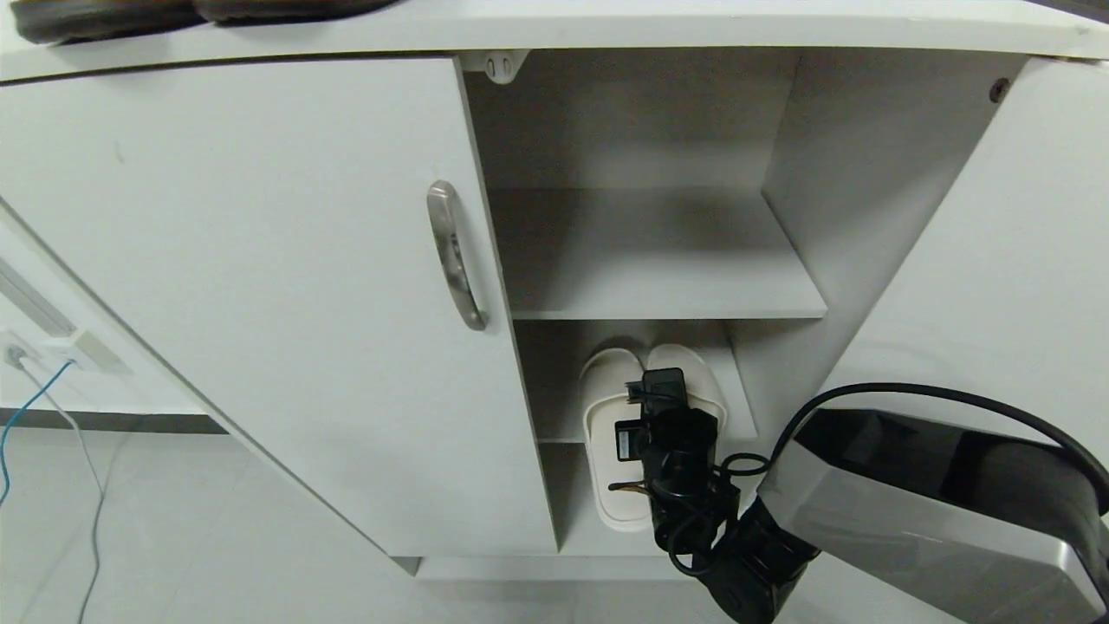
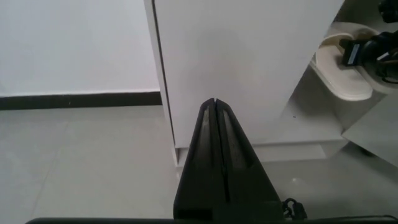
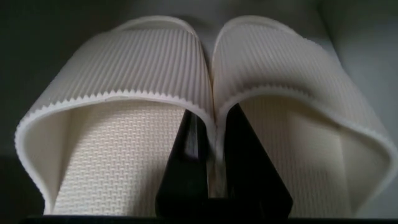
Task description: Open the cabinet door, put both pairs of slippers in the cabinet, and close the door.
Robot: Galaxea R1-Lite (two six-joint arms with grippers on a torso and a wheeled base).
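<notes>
A pair of white slippers (image 1: 606, 433) lies toes-first on the cabinet's lower shelf (image 1: 554, 390), heels overhanging its front edge. My right gripper (image 1: 656, 386) is shut on them, its fingers (image 3: 249, 155) pinching the two inner walls together; the ribbed straps (image 3: 143, 74) fill the space ahead. A dark second pair (image 1: 104, 13) lies on the cabinet top at the far left. My left gripper (image 2: 214, 102) is shut and holds nothing, low near the floor in front of the closed left door (image 2: 230, 56). From there the white slippers (image 2: 339, 68) and the right gripper (image 2: 367, 50) show inside the opening.
The right door (image 1: 1022, 260) stands swung open beside my right arm. The left door (image 1: 260, 260) with its metal handle (image 1: 455, 256) is closed. The middle shelf (image 1: 650, 260) is bare. Cables (image 1: 52, 407) hang by the wall at left.
</notes>
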